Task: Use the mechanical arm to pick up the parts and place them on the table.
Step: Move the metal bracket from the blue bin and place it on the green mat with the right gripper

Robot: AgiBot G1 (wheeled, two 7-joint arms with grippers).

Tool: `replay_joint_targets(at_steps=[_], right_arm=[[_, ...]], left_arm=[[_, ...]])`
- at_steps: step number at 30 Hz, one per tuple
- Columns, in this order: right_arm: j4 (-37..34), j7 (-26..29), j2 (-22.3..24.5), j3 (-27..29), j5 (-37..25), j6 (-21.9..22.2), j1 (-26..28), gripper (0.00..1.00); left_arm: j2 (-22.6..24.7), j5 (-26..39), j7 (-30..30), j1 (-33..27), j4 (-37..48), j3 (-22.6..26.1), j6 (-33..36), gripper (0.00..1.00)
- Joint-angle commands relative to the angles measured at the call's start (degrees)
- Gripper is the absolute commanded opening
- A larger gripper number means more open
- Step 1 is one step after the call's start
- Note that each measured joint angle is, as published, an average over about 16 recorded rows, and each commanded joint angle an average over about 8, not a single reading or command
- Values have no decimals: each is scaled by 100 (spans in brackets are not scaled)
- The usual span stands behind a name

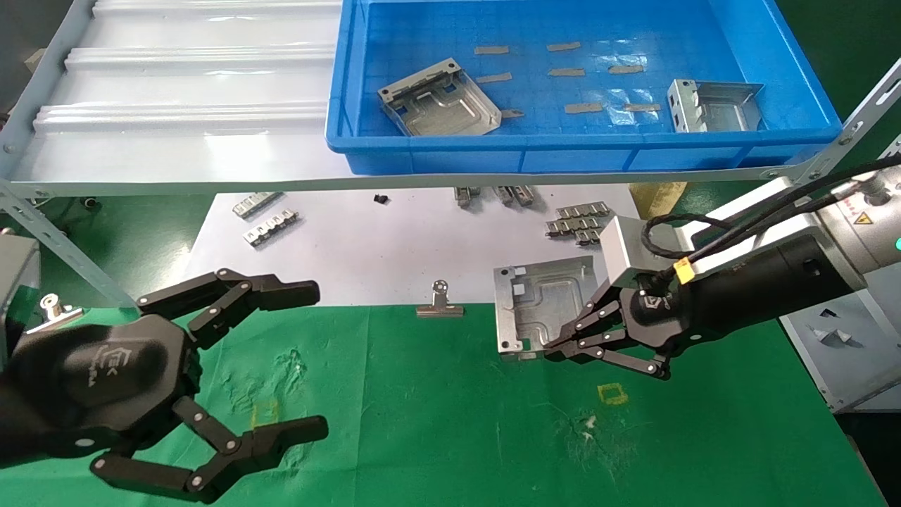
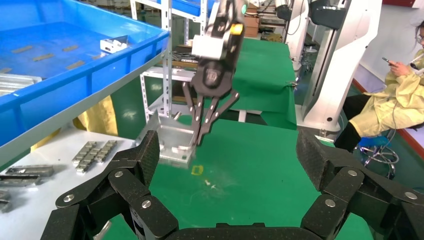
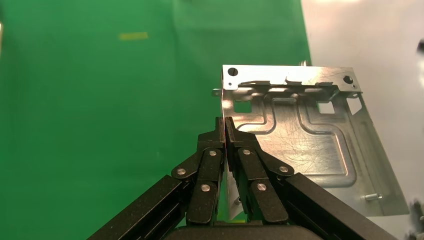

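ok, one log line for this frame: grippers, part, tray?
right gripper: shut on part, over table | left gripper: open, idle | blue tray: two parts left

A wide green cloth table [image 1: 450,422] carries small yellow square outlines [image 1: 612,393] and pale scuff marks; a plain white surface [image 1: 380,246] lies behind it. The silvery stamped sheet-metal plate [image 1: 538,310] shows embossed channels and square cut-outs. The bright blue plastic tray [image 1: 584,158] has brownish tape strips [image 1: 583,108] on its floor. Both multi-jointed finger grippers [image 1: 556,348] [image 1: 310,359] are black with silver rivets
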Motion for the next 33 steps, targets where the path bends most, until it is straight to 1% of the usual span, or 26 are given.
replay_joint_targets(at_steps=[1,10,16,22,31,32,33], right_arm=[[-152,-122,-95,-232,-119,10,-41,0],[-1034,-900,-583,-992,-572,14,-256,0],[-1530,-1277,-836,-1364,-762,46,-411,0],[-2002,-1604,-1039,-1515,-834,134,-422,0],[-2626,-2031,-1275,-1512,-810,389,-559,0],[-2681,-2067,-1297,-1512,-811,412,-579,2],[-2735,-2103,-1320,-1514,-816,433,-596,8]], left_arm=[[0,0,0,0,0,0,0,100],[0,0,0,0,0,0,0,100],[0,0,0,0,0,0,0,100],[0,0,0,0,0,0,0,100],[0,0,0,0,0,0,0,100],[0,0,0,0,0,0,0,100],[0,0,0,0,0,0,0,100]])
